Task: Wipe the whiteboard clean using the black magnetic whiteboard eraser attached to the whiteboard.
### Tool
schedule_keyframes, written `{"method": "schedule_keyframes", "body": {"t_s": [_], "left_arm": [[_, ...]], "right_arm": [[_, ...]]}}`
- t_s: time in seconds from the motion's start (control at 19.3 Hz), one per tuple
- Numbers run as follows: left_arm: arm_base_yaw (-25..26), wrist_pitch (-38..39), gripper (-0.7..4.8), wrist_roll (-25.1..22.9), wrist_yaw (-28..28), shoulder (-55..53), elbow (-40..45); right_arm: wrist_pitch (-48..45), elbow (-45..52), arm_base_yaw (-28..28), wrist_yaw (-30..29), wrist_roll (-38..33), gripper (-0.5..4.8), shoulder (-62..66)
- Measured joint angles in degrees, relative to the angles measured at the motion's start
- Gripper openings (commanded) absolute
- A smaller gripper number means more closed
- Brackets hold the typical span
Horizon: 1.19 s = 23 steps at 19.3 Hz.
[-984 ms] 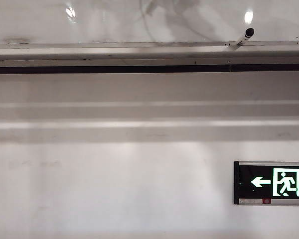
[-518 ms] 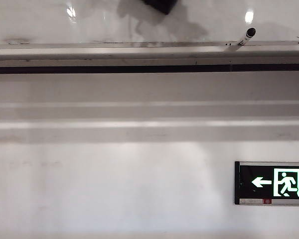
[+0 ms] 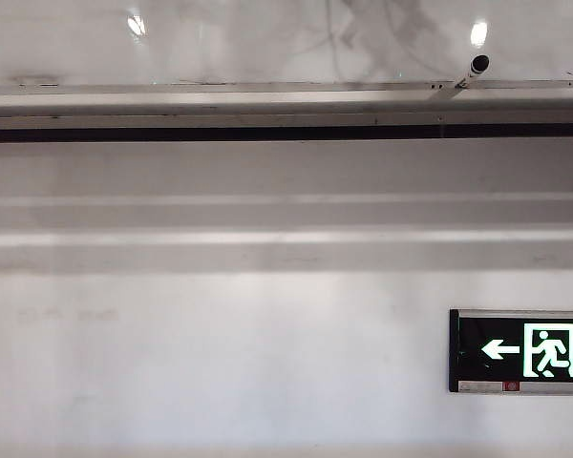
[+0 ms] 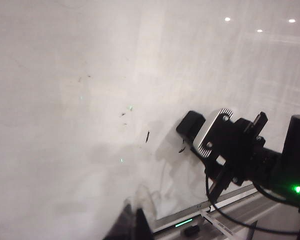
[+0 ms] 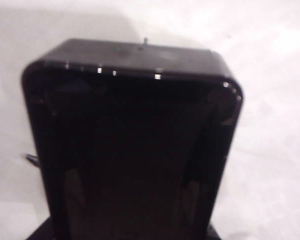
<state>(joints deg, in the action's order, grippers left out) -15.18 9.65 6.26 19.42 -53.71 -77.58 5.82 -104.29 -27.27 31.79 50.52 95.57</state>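
Though my left gripper point(image 4: 135, 226) shows only as a dark blur near the whiteboard's point(image 4: 65, 100) railed edge, so I can't tell its jaw state, the rest reads clearly. A few short dark marks point(image 4: 147, 136) sit just beside the one eraser point(image 4: 191, 125), a glossy black block with rounded corners. It lies flat against the board, its long axis in line with my right gripper point(image 4: 202, 135), which is clamped on it.

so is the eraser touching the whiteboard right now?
Touching, it seems. In the left wrist view the eraser, carried by the right gripper, sits against the whiteboard with no gap visible. The right wrist view shows only its black back.
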Motion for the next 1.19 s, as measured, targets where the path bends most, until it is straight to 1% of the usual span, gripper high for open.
{"method": "schedule_keyframes", "body": {"t_s": [0.16, 0.26, 0.52, 0.62, 0.67, 0.73, 0.78, 0.83, 0.93, 1.04, 1.09, 1.19], "left_arm": [[0.0, 0.0, -0.05, 0.0, 0.0, 0.0, 0.0], [0.0, -0.1, -0.05, 0.0, 0.1, 0.0, 0.0], [0.0, -0.4, -0.05, 0.0, 0.1, 0.0, 0.0], [0.0, -0.9, -0.05, 0.0, 0.1, 0.0, 0.0], [0.0, -0.9, -0.05, 0.0, 0.1, 0.0, 0.0], [0.0, -1.0, -0.05, 0.0, 0.1, 0.0, 0.0], [0.0, -0.9, -0.05, 0.0, 0.1, 0.0, 0.0], [0.0, -1.0, -0.05, 0.0, 0.1, 0.0, 0.0], [0.0, -1.0, -0.05, 0.0, 0.1, 0.0, 0.0], [0.0, -1.0, -0.05, 0.0, 0.1, 0.0, 0.0], [0.0, -1.0, -0.05, 0.0, 0.1, 0.0, 0.0], [0.0, -1.1, -0.05, 0.0, 0.1, 0.0, 0.0]], "right_arm": [[-1.5, 0.4, 1.4, -1.6, -0.2, 0.08, -0.6], [-2.6, 0.8, 1.4, -1.7, -0.1, 0.07, -0.8], [-6.0, 1.3, 1.8, -4.9, -0.2, 0.07, -0.9], [-11.1, 1.3, 2.2, -7.3, -1.8, 0.07, -1.1], [-17.9, 1.0, 2.7, -9.1, -3.3, 0.08, -1.2], [-25.2, -0.3, 3.3, -9.5, -4.1, 0.08, -1.2], [-28.2, -0.9, 3.7, -9.2, -4.4, 0.08, -1.7], [-29.2, -1.1, 3.1, -8.9, -4.4, 0.08, -1.9], [-29.0, -1.0, 2.5, -8.9, -4.2, 0.07, -1.2], [-26.2, -0.9, 2.0, -9.4, -4.2, 0.07, -1.2], [-24.8, -1.0, 2.0, -10.7, -4.5, 0.07, -1.6], [-22.5, -1.1, 1.7, -16.5, -8.0, 0.01, -1.8]]}}
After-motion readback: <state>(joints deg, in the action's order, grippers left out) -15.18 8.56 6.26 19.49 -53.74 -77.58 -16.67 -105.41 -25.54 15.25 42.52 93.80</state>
